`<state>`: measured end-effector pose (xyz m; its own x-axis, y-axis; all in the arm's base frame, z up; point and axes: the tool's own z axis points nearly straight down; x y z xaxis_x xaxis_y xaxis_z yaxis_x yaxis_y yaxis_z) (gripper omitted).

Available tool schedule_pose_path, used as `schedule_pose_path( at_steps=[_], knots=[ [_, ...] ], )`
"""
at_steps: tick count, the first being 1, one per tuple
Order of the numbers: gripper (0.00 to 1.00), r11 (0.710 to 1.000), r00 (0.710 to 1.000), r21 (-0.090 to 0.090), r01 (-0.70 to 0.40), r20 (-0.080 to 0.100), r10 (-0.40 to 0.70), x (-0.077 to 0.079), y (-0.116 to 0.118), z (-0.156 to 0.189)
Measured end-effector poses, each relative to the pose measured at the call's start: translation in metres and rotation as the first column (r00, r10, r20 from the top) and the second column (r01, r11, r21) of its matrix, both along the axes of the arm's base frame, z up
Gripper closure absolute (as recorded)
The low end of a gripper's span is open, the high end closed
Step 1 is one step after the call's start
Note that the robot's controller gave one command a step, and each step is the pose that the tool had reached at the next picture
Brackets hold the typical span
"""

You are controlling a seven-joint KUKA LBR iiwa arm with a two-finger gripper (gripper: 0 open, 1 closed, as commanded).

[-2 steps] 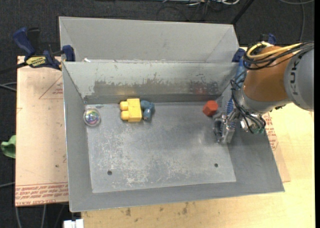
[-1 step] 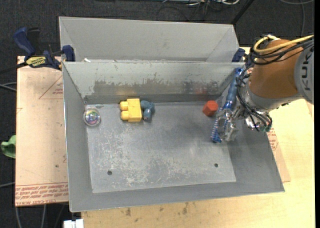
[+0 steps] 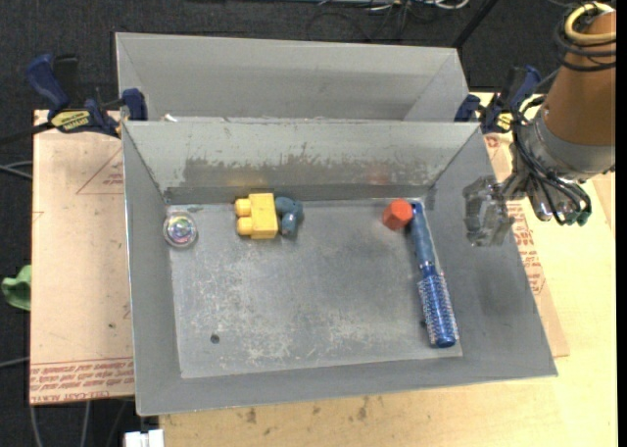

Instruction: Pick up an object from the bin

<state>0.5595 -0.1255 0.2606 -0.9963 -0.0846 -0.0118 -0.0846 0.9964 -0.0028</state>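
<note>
My gripper hangs over the bin's right wall, up and to the right of the floor, with nothing seen between its fingers. Nearest to it, a blue hairbrush lies lengthwise along the right side of the floor, bristle end toward the front. A small red block touches the brush's handle end near the back wall.
Against the back wall left of centre sits a yellow toy brick with a small blue piece beside it. A shiny round silvery thing lies in the back left corner. The arm with its orange cover stands at the right.
</note>
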Motion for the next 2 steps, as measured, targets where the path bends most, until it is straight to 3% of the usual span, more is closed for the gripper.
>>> schedule_pose_path(
  at_steps=[1,2],
  knots=[
    [0.0,1.0,1.0,0.002,0.002,-0.008,-0.002,-0.001,0.0,-0.005],
    [0.0,0.982,0.982,0.006,-0.186,-0.018,0.186,-0.016,0.002,-0.157]
  ],
)
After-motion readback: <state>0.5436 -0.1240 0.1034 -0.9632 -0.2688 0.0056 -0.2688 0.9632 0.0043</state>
